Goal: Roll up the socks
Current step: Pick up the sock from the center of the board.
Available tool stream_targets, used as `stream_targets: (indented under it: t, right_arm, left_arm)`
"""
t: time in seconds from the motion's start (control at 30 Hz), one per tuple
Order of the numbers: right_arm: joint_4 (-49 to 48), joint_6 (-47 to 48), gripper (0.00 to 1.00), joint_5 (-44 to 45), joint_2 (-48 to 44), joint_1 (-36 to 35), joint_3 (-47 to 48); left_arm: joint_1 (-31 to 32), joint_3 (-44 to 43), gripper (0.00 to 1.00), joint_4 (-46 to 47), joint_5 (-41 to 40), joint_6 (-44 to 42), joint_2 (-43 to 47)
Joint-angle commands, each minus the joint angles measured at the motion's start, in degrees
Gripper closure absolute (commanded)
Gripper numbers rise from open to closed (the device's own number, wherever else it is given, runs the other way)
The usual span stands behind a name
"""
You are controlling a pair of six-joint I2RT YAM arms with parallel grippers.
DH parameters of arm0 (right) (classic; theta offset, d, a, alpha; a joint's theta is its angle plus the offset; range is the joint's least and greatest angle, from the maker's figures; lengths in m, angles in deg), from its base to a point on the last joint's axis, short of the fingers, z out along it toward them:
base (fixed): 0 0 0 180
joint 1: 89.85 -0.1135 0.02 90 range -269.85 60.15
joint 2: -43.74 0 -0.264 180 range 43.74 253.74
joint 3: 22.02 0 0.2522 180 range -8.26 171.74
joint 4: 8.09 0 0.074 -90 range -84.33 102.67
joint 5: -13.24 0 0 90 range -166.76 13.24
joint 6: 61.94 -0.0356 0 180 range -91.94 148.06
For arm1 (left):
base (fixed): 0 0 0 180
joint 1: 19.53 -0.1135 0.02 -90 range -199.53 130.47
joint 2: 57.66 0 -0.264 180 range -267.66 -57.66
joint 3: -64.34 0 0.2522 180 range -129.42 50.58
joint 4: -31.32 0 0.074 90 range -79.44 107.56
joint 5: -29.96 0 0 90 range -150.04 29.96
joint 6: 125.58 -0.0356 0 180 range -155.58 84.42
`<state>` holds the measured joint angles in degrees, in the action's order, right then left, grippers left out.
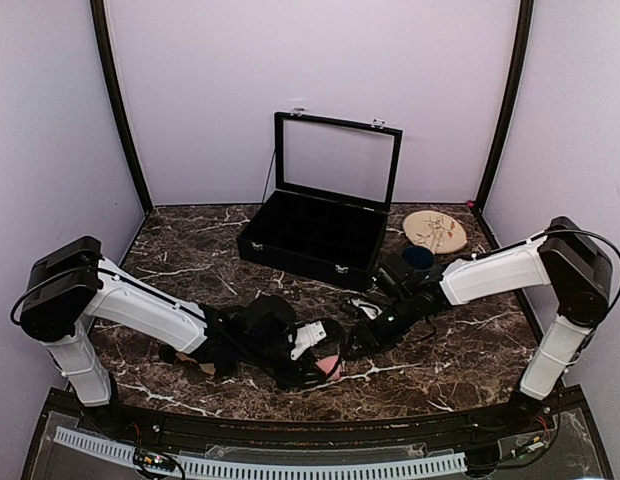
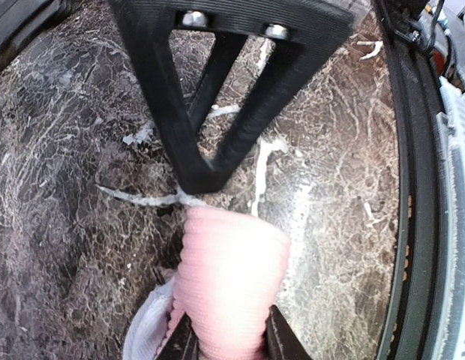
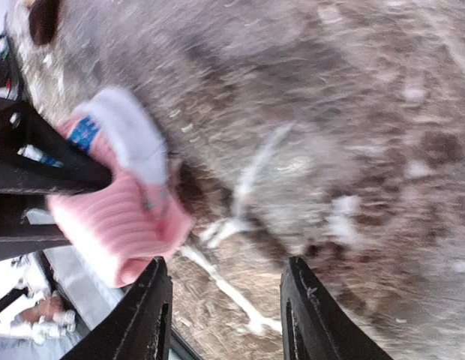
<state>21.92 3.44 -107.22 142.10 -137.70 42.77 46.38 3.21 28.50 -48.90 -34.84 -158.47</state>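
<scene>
Starting at the left, our left gripper (image 2: pixel 229 334) is pinching the pink sock (image 2: pixel 229 270) by its ribbed end, near the middle of the table's (image 1: pixel 470 350) front edge (the brown sock we cannot pick out for certain). Just to its right, our right gripper (image 3: pixel 225 285) hangs with jaws spread and nothing between them. To roll well, we judge the left pinch should be firm and the fabric turned tightly, with the right steadying the loose end
</scene>
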Motion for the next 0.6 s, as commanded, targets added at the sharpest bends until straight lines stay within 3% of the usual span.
stream_targets:
  t: [0.0,0.33,0.57]
  right_arm:
    - [-1.8,-2.0,0.54,4.2,-2.6,1.1,-1.1]
    - [-2.2,-3.2,0.54,6.6,-5.4,1.3,-0.7]
    - [-2.1,-3.5,0.54,7.8,-6.6,1.4,-0.3]
  left_arm:
    - [-0.9,6.0,1.00,-11.1,8.8,4.2,-3.0]
    - [-3.6,7.1,1.00,-6.3,9.5,8.0,2.6]
    - [-7.5,9.5,1.00,-1.0,15.3,11.6,7.6]
